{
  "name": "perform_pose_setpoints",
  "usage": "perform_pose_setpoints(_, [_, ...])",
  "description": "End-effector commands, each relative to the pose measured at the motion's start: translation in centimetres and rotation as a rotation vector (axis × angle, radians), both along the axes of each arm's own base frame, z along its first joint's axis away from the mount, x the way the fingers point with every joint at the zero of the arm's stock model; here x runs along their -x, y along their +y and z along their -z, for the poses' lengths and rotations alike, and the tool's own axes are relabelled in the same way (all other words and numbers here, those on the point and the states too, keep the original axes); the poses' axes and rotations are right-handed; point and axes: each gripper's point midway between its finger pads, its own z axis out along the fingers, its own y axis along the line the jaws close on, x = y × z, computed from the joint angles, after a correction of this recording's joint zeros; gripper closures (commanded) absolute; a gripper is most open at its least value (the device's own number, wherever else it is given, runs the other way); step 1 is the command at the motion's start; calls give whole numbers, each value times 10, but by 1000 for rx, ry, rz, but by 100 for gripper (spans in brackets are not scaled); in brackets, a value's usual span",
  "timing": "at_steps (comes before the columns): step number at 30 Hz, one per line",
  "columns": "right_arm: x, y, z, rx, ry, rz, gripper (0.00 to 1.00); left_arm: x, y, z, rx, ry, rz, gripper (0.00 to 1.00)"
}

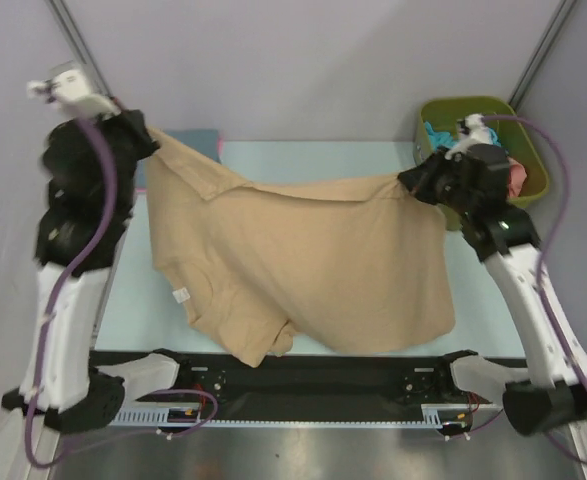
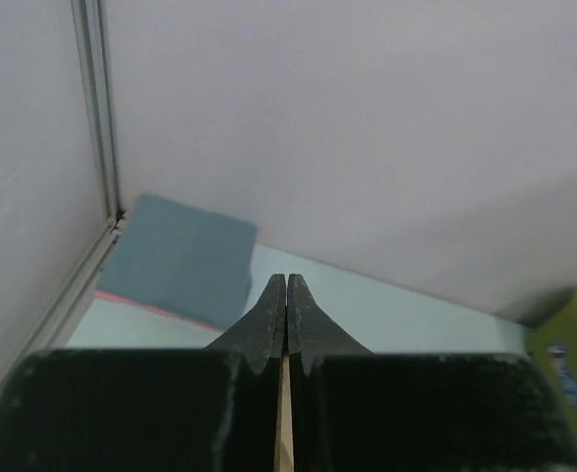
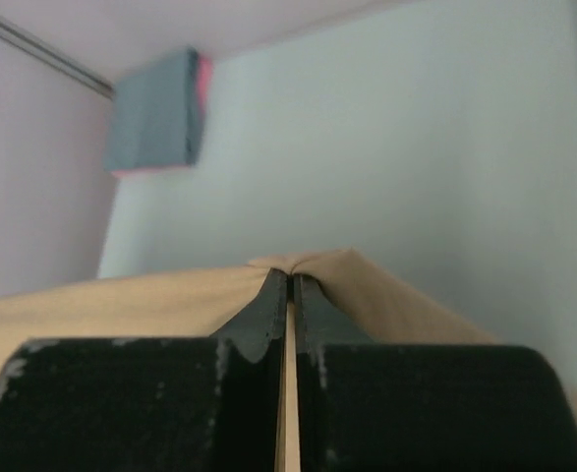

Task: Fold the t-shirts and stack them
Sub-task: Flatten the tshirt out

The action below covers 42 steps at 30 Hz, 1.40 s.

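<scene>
Left gripper point(image 1: 149, 136) and right gripper point(image 1: 410, 183) pinch a soft, creased tan cloth t-shirt point(image 1: 308, 260) sagging between them over a pale-blue tabletop point(image 1: 323, 160).

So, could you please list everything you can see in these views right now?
tan t-shirt: one, beige, stretched between both pincers, hanging toward the near edge
slate blue t-shirt: one, folded, far left corner of the table
pink t-shirt: one, under the blue one, only its edge showing
bin: one, olive green, far right corner
teal cloth: one, in the bin
salmon cloth: one, in the bin
table: one, pale blue-green
left arm: one, black and white
right arm: one, black and white
left pincer: one, black, shut on the tan shirt
right pincer: one, black, shut on the tan shirt
</scene>
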Motion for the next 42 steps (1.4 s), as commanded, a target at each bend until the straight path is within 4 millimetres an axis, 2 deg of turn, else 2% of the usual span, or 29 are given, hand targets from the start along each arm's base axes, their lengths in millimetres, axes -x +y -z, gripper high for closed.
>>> perform_pose_setpoints(1, [-58, 23, 33, -42, 44, -23, 100, -71, 7, 18, -106, 4, -110, 100])
perform_pose_setpoints(2, [-69, 26, 39, -2, 40, -20, 100, -108, 4, 39, -126, 68, -117, 100])
perform_pose_setpoints(6, [-127, 43, 69, 63, 87, -34, 100, -190, -16, 68, -169, 117, -77, 100])
perform_pose_setpoints(7, [-149, 50, 102, 76, 158, -37, 100, -202, -14, 71, -191, 125, -103, 100])
perform_pose_setpoints(8, [-163, 56, 88, 54, 134, -44, 100, -226, -14, 73, -195, 129, -116, 100])
perform_pose_setpoints(10, [-188, 57, 101, 52, 166, -26, 100, -245, -17, 68, -203, 104, -100, 100])
perform_pose_setpoints(11, [-205, 57, 127, 63, 222, -15, 100, -256, -21, 70, -199, 90, -59, 100])
perform_pose_setpoints(12, [-219, 58, 114, 51, 206, -9, 100, -271, -25, 75, -179, 76, -34, 100])
perform_pose_setpoints(14, [-241, 56, 143, 64, 256, -10, 99, -286, -26, 87, -172, 83, -18, 100])
perform_pose_setpoints(15, [-248, 54, 136, 69, 239, -4, 97, -300, -28, 108, -163, 118, -10, 100])
perform_pose_setpoints(16, [-252, 50, 140, 68, 245, 4, 90, -305, -31, 118, -161, 134, 8, 100])
perform_pose_setpoints(17, [-254, 51, 144, 55, 255, -14, 73, -308, -31, 132, -157, 167, 10, 94])
perform_pose_setpoints(19, [-252, 47, 148, 75, 290, -6, 51, -308, -27, 151, -134, 225, -25, 65])
perform_pose_setpoints(20, [-248, 44, 149, 101, 304, 0, 40, -303, -23, 156, -127, 249, -50, 49])
perform_pose_setpoints(21, [-236, 41, 150, 126, 344, 3, 39, -294, -15, 170, -137, 311, -109, 46])
perform_pose_setpoints(23, [-220, 42, 149, 193, 358, 1, 37, -269, -22, 158, -150, 325, -130, 42])
perform_pose_setpoints(24, [-207, 40, 152, 225, 394, 7, 36, -256, -19, 183, -175, 399, -161, 42])
perform_pose_setpoints(25, [-192, 35, 150, 249, 410, 24, 34, -231, -26, 164, -161, 377, -154, 42])
perform_pose_setpoints(26, [-180, 34, 153, 267, 429, 16, 33, -216, -27, 170, -156, 401, -152, 44])
perform_pose_setpoints(27, [-165, 34, 160, 289, 467, 11, 33, -197, -30, 208, -117, 490, -146, 45])
perform_pose_setpoints(28, [-151, 30, 149, 283, 461, 22, 33, -180, -35, 220, -73, 521, -117, 47])
perform_pose_setpoints(29, [-131, 26, 177, 282, 551, 27, 36, -145, -33, 245, -40, 582, -89, 58])
perform_pose_setpoints(31, [-96, 11, 201, 272, 641, 59, 49, -108, -48, 280, 86, 677, -14, 80])
perform_pose_setpoints(33, [-76, -9, 219, 288, 687, 147, 61, -59, -49, 320, 173, 779, 2, 86])
perform_pose_setpoints(34, [-68, -22, 228, 303, 697, 193, 66, -41, -54, 332, 207, 819, 27, 87])
perform_pose_setpoints(35, [-49, -32, 245, 300, 717, 216, 72, -15, -52, 364, 217, 911, 18, 87])
perform_pose_setpoints(39, [-30, -60, 271, 163, 773, 307, 71, 35, -60, 383, 257, 967, -3, 82])
perform_pose_setpoints(40, [-30, -65, 274, 129, 785, 311, 68, 55, -59, 394, 225, 1038, -34, 68])
perform_pose_setpoints(42, [-30, -67, 277, 128, 796, 318, 66, 75, -54, 416, 276, 1117, -141, 67])
